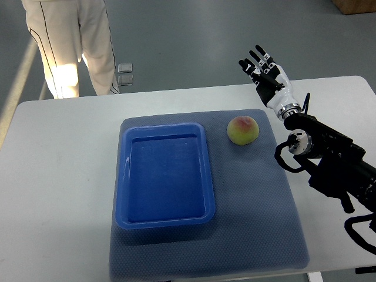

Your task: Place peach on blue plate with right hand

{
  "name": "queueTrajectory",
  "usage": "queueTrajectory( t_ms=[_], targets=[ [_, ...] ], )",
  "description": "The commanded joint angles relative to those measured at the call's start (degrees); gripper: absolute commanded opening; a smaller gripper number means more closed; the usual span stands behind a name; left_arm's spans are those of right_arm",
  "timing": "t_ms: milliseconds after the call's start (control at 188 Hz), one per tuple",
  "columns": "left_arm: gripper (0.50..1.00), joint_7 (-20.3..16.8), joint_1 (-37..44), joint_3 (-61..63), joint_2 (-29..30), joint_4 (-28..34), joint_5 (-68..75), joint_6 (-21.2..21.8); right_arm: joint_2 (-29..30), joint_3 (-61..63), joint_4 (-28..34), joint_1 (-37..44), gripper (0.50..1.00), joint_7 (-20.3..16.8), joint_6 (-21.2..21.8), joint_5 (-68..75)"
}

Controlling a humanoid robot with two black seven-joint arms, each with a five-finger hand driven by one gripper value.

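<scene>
White rectangular desk [59, 176] under a grey-blue woven mat [258, 223], on it an empty blue rectangular plastic plate [164, 176] — just right of its far corner a round yellow-pink peach [243, 130] — and beyond that the right black-and-white robot hand [265, 73], fingers spread, grasping nothing.

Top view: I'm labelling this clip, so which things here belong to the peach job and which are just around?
Part of the job:
peach, on the mat
blue plate, empty
right hand, open, holding nothing

Just around:
blue-grey mat
white table
person's legs beyond the table
</scene>
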Motion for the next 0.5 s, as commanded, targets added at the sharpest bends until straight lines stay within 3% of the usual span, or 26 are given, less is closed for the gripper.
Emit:
queueTrajectory(
  t_ms=[0,495],
  targets=[
    [1.0,0.0,0.0,0.0,0.0,0.0,0.0,0.0,0.3,0.0,0.1,0.0,0.93,0.0,-0.1,0.0],
    [1.0,0.0,0.0,0.0,0.0,0.0,0.0,0.0,0.1,-0.2,0.2,1.0,0.93,-0.1,-0.4,0.0]
  ],
)
